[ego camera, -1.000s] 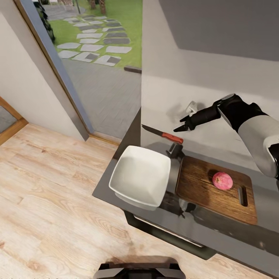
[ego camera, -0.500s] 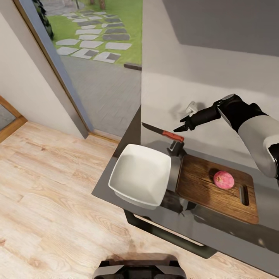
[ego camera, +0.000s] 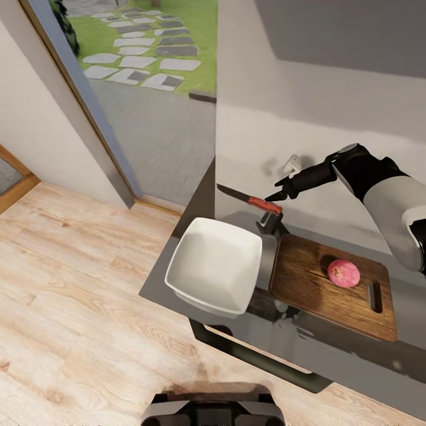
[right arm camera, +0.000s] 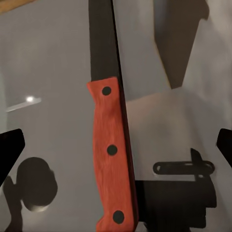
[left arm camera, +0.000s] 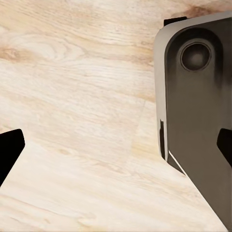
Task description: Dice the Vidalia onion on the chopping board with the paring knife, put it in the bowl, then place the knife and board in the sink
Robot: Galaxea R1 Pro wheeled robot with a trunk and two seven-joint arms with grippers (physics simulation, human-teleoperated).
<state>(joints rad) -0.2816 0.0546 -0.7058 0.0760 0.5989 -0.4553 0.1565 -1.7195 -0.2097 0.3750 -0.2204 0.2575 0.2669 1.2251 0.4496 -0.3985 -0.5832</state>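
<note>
The paring knife (ego camera: 248, 200) rests on a small dark holder above the countertop (ego camera: 337, 222) behind the bowl, its red handle (right arm camera: 111, 154) running lengthwise between my right gripper's wide-open fingertips (right arm camera: 10, 145). My right gripper (ego camera: 277, 196) hovers just above the handle's end, holding nothing. The pinkish Vidalia onion (ego camera: 344, 273) rests whole on the brown chopping board (ego camera: 307, 284), near its handle slot. The white square bowl (ego camera: 215, 264) stands left of the board at the counter's corner. My left gripper (left arm camera: 116, 150) is open over the wooden floor. The sink is out of view.
The counter ends just left of the bowl, with wooden floor (ego camera: 77, 284) beyond. A glass door (ego camera: 148, 100) to the garden stands at the back left. My base (left arm camera: 198, 96) shows below the left gripper. A grey wall (ego camera: 331, 118) backs the counter.
The head view has drifted slightly. My right gripper has come down closer to the knife's red handle. Onion, board and bowl keep their places.
</note>
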